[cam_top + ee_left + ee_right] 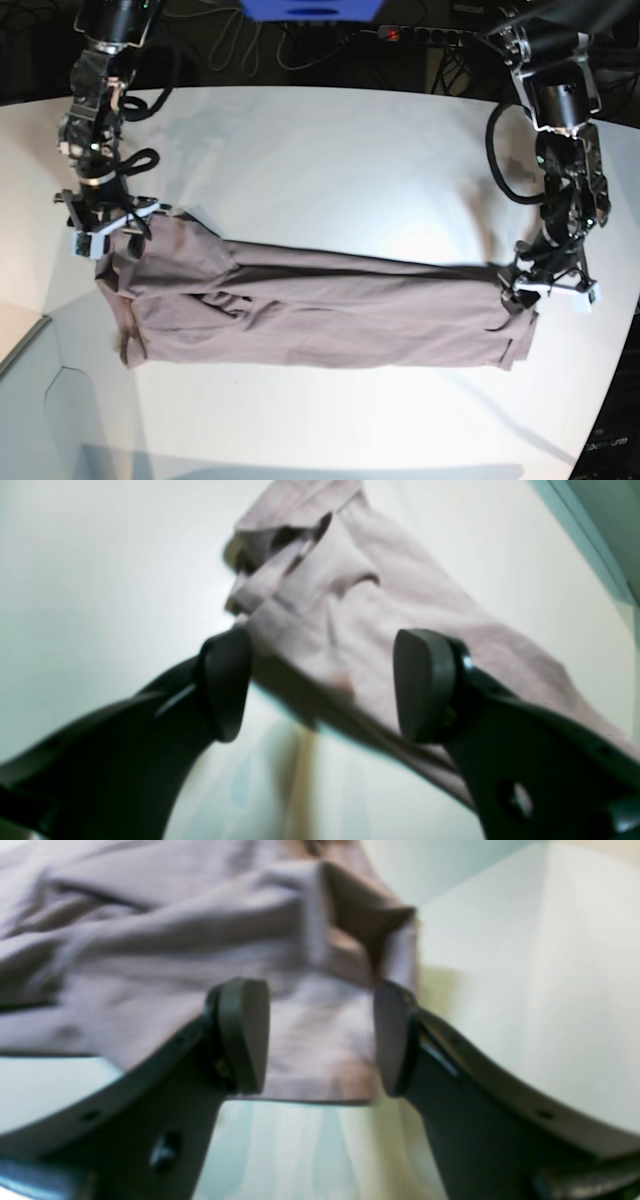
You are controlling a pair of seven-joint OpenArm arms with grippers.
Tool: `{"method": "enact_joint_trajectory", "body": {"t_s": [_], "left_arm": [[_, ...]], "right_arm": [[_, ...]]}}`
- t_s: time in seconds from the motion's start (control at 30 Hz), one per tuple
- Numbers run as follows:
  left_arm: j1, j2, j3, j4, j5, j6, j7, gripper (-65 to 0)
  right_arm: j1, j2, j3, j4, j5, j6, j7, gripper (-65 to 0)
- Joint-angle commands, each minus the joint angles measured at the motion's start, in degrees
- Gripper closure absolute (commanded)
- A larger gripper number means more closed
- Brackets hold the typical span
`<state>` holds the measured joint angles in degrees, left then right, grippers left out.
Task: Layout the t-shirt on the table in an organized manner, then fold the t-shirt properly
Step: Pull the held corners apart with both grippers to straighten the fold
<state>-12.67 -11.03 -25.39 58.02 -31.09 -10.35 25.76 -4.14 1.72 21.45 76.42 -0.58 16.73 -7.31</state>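
Two grippers, left [320,685] and right [320,1037], fingers apart, nothing gripped | t-shirt [320,310] lies as a long band across the table [330,160] | one gripper at each end, likely so stretching flattened it

I am logging one dusty mauve cotton t-shirt [320,310] lying stretched sideways across the matte white tabletop [330,150], black arms flanking it.

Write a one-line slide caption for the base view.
Two open grippers, left and right, at opposite ends of a mauve t-shirt stretched across the white table.
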Motion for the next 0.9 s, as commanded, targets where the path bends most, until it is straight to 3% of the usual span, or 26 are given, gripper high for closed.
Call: {"method": "enact_joint_trajectory", "body": {"t_s": [0.0,0.2,0.47,0.6,0.87], "left_arm": [[-1.2,-1.7,-0.2,0.7,-0.2,-0.5,-2.2,-43.2],[-2.9,-2.2,0.2,-5.7,-0.2,-0.5,-7.3,-43.2],[-6.5,-1.7,0.3,-9.9,-0.2,-0.6,-7.5,-43.2],[-6.6,-1.7,4.2,-10.2,-0.7,-0.6,-7.7,-43.2],[-6.6,-0.9,6.3,-10.1,-0.8,-0.6,-7.7,-41.1]], "right_arm": [[0.0,0.7,0.3,1.2,0.4,0.2,1.5,-33.6],[-0.2,0.5,0.3,0.8,0.4,0.2,1.1,-33.6],[2.1,0.8,0.3,-5.0,0.4,0.2,0.9,-33.6],[2.5,2.5,0.4,-10.8,0.4,0.1,1.5,-33.6],[3.2,2.4,3.2,-13.3,0.4,0.1,1.3,-32.5]]}}
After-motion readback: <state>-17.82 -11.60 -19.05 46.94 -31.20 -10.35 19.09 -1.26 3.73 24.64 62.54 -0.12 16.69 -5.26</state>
